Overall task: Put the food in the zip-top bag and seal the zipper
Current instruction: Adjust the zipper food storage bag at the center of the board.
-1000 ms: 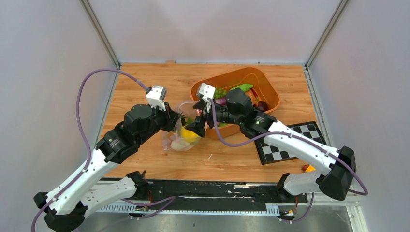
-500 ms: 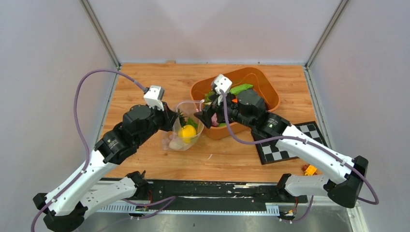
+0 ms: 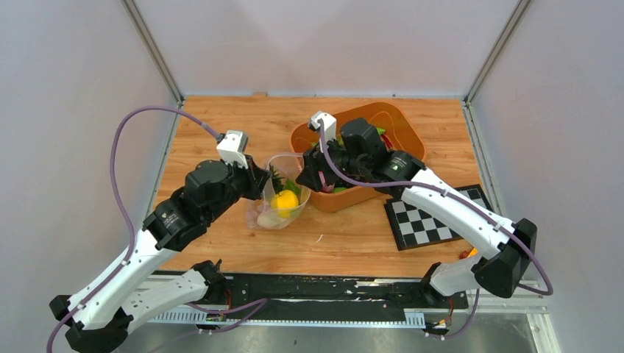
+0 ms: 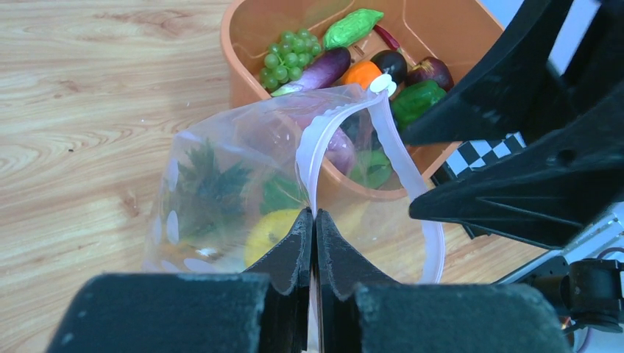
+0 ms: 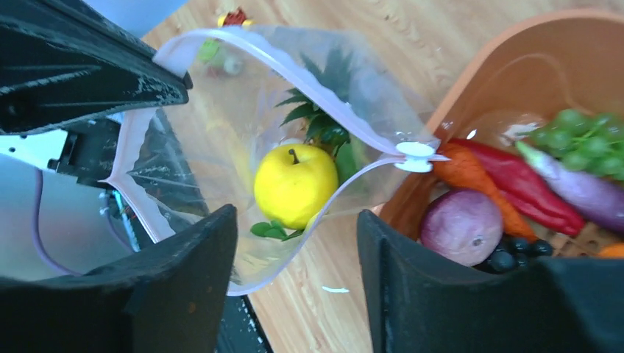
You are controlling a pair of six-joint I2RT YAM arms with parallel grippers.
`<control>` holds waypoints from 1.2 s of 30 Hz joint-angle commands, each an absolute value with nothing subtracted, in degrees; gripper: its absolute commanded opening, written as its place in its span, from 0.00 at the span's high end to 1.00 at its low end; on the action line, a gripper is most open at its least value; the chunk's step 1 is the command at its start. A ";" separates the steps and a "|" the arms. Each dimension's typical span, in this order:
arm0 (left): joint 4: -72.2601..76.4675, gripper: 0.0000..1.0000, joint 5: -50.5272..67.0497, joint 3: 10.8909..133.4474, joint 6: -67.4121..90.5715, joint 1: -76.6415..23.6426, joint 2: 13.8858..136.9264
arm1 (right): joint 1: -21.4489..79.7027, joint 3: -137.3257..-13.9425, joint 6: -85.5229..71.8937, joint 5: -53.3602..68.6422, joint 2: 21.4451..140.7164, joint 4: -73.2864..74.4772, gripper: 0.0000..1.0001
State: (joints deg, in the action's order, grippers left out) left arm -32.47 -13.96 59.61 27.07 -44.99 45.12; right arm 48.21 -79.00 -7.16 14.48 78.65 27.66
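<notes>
Starting at the near side: the left tool (image 4: 314, 220) is pressed together on the zipper (image 4: 318, 140). It's pinching the near lip of the zip-top bag (image 4: 213, 198) and holding the mouth up and open. The bag sits around the middle of the worktop (image 3: 221, 125), a bit left of centre. There's already a yellow toy fruit (image 5: 294, 184) and a pineapple (image 5: 318, 118) down inside.

The right tool (image 5: 296, 213) is spread with nothing between its fingers. It hangs right over where the bag's far lip meets the orange tub (image 3: 403, 123). The white slider tab (image 5: 416, 156) sits just beside the tub's near rim.

What matters, I reckon: the rest of the food is in the tub, toward the far right corner of the worktop, so just past the right tool on the side away from the bag. Closest is a round purple piece (image 5: 462, 226) with dark grapes (image 5: 515, 254) touching it. Further in are a carrot (image 5: 471, 173), red chili (image 5: 519, 184), eggplant (image 5: 574, 187) and green grapes (image 5: 589, 136). The long ones lie side by side, roughly parallel, tips pointing back at the slider tab, so the fingers would probably need to straddle across them. The right arm is way nearer, and the left one's busy anyway.
</notes>
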 commanded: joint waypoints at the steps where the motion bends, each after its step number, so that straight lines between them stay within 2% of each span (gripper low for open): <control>1: -32.40 0.92 -15.47 60.90 27.76 -44.91 43.49 | 48.38 -82.85 -9.06 18.92 80.94 31.18 0.47; 3: -32.73 0.92 -15.96 60.83 27.69 -44.91 43.28 | 48.42 -83.66 -8.95 16.97 81.85 32.59 0.54; 7: -33.45 0.92 -16.62 60.84 27.53 -44.92 43.08 | 48.41 -83.89 -9.14 16.96 81.99 30.63 0.81; 11: -37.52 0.93 -22.40 62.71 26.62 -44.91 42.35 | 48.51 -83.13 -9.96 18.49 80.05 23.10 0.91; 14: -40.37 0.93 -33.12 63.27 26.60 -44.91 38.82 | 48.52 -86.43 -12.74 26.58 81.22 14.77 1.00; 17: -43.37 0.93 -41.64 63.59 27.81 -44.92 35.11 | 50.08 -93.45 -16.96 33.99 86.21 12.91 1.00; 19: -45.71 0.94 -43.76 64.20 28.43 -44.93 33.41 | 52.48 -96.94 -15.26 34.01 90.06 14.67 1.00; 24: -48.69 0.96 -37.73 65.39 26.46 -44.96 36.76 | 53.63 -98.04 -15.46 21.03 97.55 19.96 1.00; 26: -49.65 0.99 -34.54 66.09 26.53 -44.93 40.45 | 53.62 -99.66 -14.23 20.79 99.44 22.53 1.00; 29: -48.99 1.00 -31.94 67.25 26.31 -44.91 42.66 | 53.62 -100.19 -13.83 22.76 98.54 22.34 1.00; 32: -46.46 1.00 -31.30 67.63 25.69 -44.93 42.10 | 53.62 -93.27 -14.24 24.10 94.00 13.26 1.00; 36: -45.68 0.99 -31.34 66.62 25.69 -44.91 41.46 | 52.85 -89.44 -14.23 21.54 91.94 11.54 0.95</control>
